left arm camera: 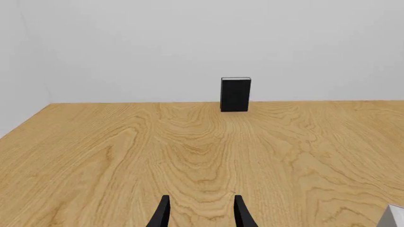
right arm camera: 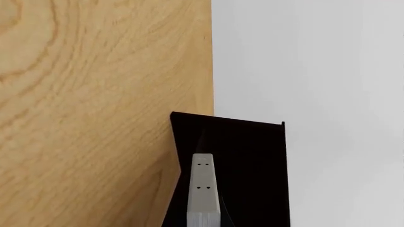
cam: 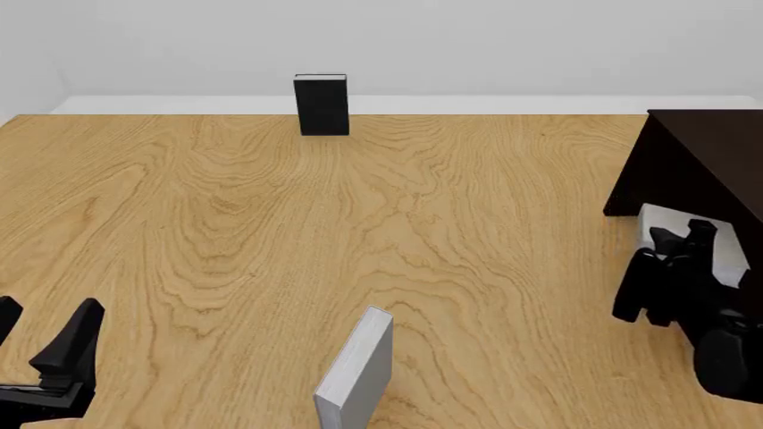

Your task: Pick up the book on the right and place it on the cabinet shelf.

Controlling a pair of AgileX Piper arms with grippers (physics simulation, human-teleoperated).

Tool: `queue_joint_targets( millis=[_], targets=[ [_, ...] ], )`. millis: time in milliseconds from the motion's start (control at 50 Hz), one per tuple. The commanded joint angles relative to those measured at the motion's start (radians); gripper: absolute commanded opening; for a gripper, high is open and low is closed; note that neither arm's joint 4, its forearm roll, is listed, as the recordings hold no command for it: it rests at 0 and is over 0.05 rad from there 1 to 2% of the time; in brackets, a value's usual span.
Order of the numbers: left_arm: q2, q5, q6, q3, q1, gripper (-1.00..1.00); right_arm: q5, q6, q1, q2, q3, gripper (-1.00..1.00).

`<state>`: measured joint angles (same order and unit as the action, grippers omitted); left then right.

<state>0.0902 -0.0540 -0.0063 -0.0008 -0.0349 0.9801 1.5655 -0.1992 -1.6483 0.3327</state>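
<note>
A: Front view first. Where is the book point(cam: 663, 223)?

B: At the table's right edge, just in front of the dark cabinet point(cam: 703, 152). Only a pale patch of it shows, above and behind the right gripper point(cam: 682, 259), whose black body covers most of it.

A: Is it held?

B: Yes. In the right wrist view the book point(right arm camera: 202, 189) runs as a narrow grey strip straight out from between the fingers, so that gripper is clamped on it. The strip points into the cabinet point(right arm camera: 252, 161), which shows there as a dark opening. Whether the book rests on the shelf or hangs clear of it, I cannot tell.

A: And the left gripper point(cam: 36, 344)?

B: Low at the near left corner, fingers spread apart with nothing between them. Its own wrist view shows the two black fingertips point(left arm camera: 162, 213) parted over bare wood.

A: Anything else on the table point(cam: 238, 232)?

B: A taller, slimmer grey book point(cam: 357, 371) stands upright near the front edge, about the middle. A black book point(cam: 321, 105) stands upright at the far edge, against the wall.
</note>
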Motion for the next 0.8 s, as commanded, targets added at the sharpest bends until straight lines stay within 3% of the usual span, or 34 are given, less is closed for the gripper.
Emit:
queue_joint_targets(
  millis=[20, 800],
  targets=[
    [0.008, -0.007, -0.002, 0.0, 0.001, 1.0, 0.003, -0.018, -0.044, -0.019, 0.027, -1.0],
    [-0.002, 0.002, -0.006, 0.0, 0.004, 1.0, 0.025, -0.016, -0.128, -0.091, 0.06, -1.0]
  ],
)
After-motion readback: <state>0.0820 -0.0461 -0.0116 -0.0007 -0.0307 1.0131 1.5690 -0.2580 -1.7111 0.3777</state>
